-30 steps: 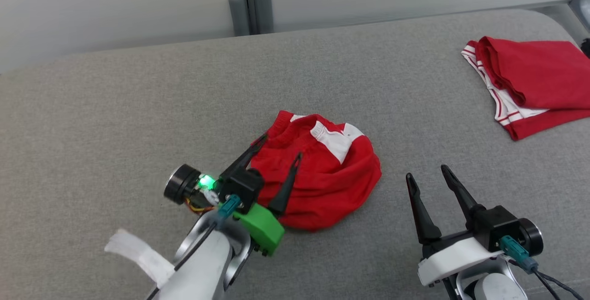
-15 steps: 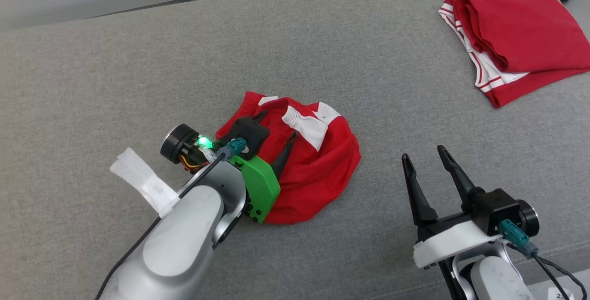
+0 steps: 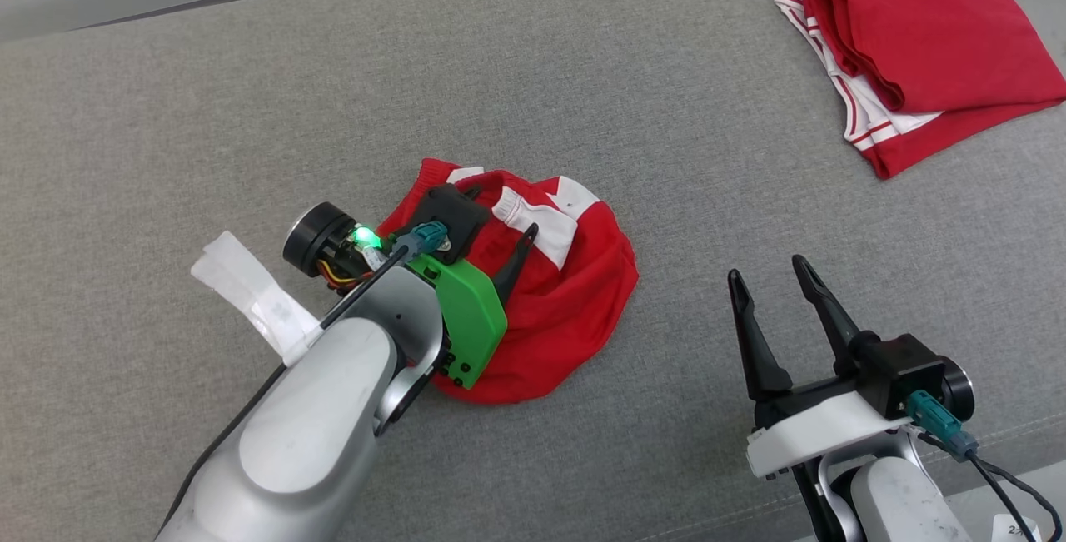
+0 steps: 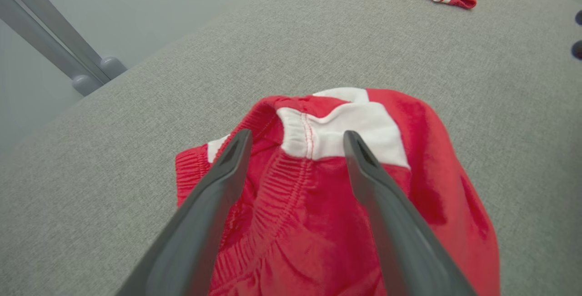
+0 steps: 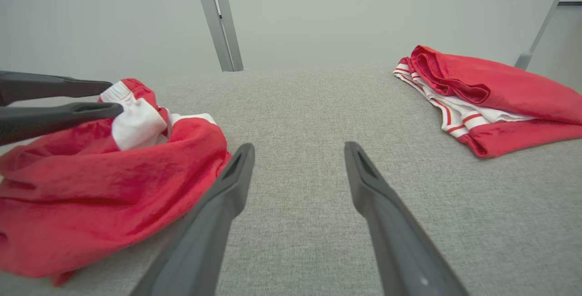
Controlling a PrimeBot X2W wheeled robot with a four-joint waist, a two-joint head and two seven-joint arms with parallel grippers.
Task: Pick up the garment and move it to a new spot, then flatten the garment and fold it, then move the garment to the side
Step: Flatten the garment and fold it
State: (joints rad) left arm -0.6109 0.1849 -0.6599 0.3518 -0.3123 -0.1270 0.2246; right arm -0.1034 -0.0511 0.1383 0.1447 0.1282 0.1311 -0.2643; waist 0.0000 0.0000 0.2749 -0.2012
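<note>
Across the grey upholstered surface [image 3: 208, 109], folded red-and-white clothes [image 3: 933, 34] lie at two o'clock, crumpled red shorts [image 3: 566, 309] sit near centre with the left gripper [image 4: 298, 134] spread wide astride their waistband [image 4: 291, 182], and the right gripper [image 3: 768, 269], wide and empty, sits at four o'clock.

We count two red garments: one crumpled garment [image 3: 575, 309] and one folded garment [image 3: 933, 42]. We count two grippers, one left gripper [image 3: 502, 210] and one right gripper [image 3: 766, 267], and each of them has two long dark fingers [image 3: 752, 342], so four fingers in all. We also count one grey cushion [image 3: 208, 92], one green cover [image 3: 470, 321], two white straps [image 3: 241, 284] and one little green light [image 3: 364, 236].
</note>
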